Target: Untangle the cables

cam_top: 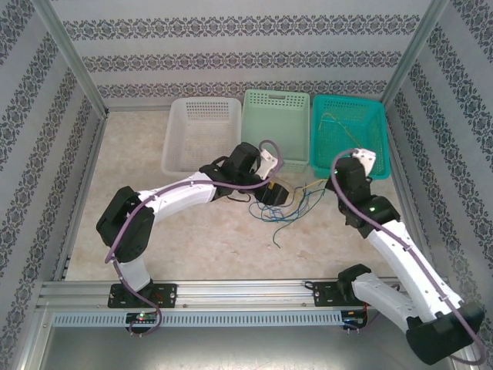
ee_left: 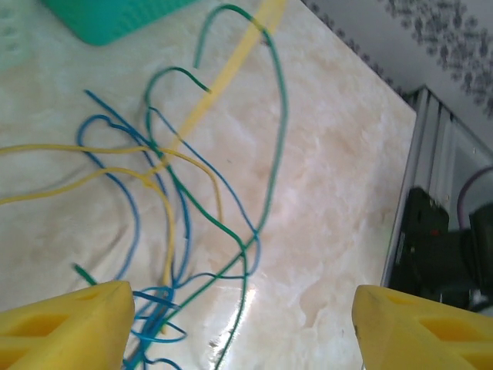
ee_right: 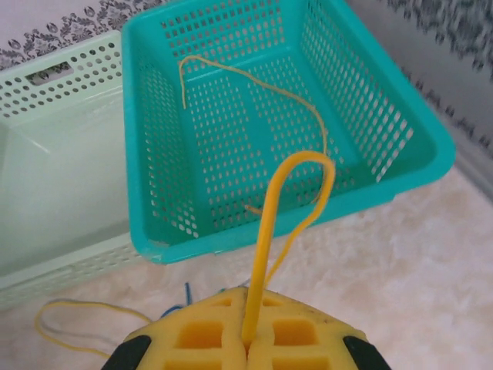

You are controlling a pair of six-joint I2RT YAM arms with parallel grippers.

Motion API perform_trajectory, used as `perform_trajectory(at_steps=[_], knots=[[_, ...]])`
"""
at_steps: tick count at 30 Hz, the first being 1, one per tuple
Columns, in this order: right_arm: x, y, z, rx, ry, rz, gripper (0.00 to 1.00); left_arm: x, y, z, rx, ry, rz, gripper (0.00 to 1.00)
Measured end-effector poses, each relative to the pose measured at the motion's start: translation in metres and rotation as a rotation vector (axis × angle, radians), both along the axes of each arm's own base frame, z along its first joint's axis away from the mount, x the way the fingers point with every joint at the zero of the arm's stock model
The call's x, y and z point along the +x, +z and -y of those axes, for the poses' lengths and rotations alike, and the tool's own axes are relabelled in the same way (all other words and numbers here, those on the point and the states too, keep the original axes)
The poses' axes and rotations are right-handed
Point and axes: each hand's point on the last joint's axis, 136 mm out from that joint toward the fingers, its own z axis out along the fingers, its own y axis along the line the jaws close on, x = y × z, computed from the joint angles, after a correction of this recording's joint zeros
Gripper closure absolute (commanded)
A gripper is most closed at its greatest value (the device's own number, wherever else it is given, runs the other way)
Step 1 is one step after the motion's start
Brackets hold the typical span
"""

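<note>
Now: cables [cam_top: 296,204] lie in a loose tangle on the table [cam_top: 192,247], centre-right, just in front of the green basket [cam_top: 277,96] and teal basket [cam_top: 347,100]. White basket [cam_top: 200,104] sits left of those two.

Left gripper [cam_top: 269,193] hangs over the left edge of the tangle. Left wrist view: left gripper [ee_left: 243,331] has its yellow fingers [ee_left: 69,324] spread wide with nothing between them. Below them, blue, green and yellow cables [ee_left: 158,158] cross each other on the table; blue loops bunch near the left finger, possibly touching it, but the view is too blurred to say.

Right gripper [cam_top: 362,158] is up at the near edge of the teal basket. Right wrist view: right gripper [ee_right: 248,339] is closed tight, pinching a yellow cable [ee_right: 266,231] that rises from the pads, arches over and drops back as a narrow loop. Behind it is the teal basket [ee_right: 385,185], with a second thin yellow strand [ee_right: 254,77] lying inside on the mesh floor. More yellow cable trails on the table at lower left.
</note>
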Motion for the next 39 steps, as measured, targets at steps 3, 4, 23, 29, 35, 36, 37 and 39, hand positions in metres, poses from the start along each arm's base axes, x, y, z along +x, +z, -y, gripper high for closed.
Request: perform_trajectory(at_steps=[3, 4, 23, 29, 35, 36, 37, 39], knots=[[0.002, -0.003, -0.010, 0.085, 0.019, -0.018, 1.00, -0.019, -0.009, 0.006, 0.028, -0.051, 0.009, 0.26], [0.003, -0.002, -0.015, 0.111, 0.028, -0.020, 1.00, -0.024, -0.013, 0.006, 0.036, -0.060, 0.006, 0.26], [0.000, 0.017, -0.028, 0.410, -0.060, 0.056, 1.00, -0.020, -0.071, 0.056, 0.243, -0.091, 0.029, 0.26], [-0.001, 0.024, -0.031, 0.493, -0.077, 0.084, 1.00, -0.014, -0.100, 0.063, 0.308, -0.074, -0.012, 0.41], [-0.004, 0.039, -0.030, 0.492, -0.066, 0.112, 1.00, -0.004, -0.113, 0.061, 0.364, -0.042, 0.000, 1.00], [-0.005, 0.045, -0.029, 0.481, -0.060, 0.121, 1.00, -0.003, -0.114, 0.059, 0.369, -0.038, 0.006, 1.00], [-0.006, 0.051, -0.028, 0.465, -0.053, 0.129, 1.00, -0.003, -0.115, 0.057, 0.374, -0.033, 0.008, 1.00], [-0.006, 0.069, -0.021, 0.424, -0.049, 0.154, 1.00, -0.005, -0.120, 0.048, 0.388, -0.026, 0.000, 1.00]])
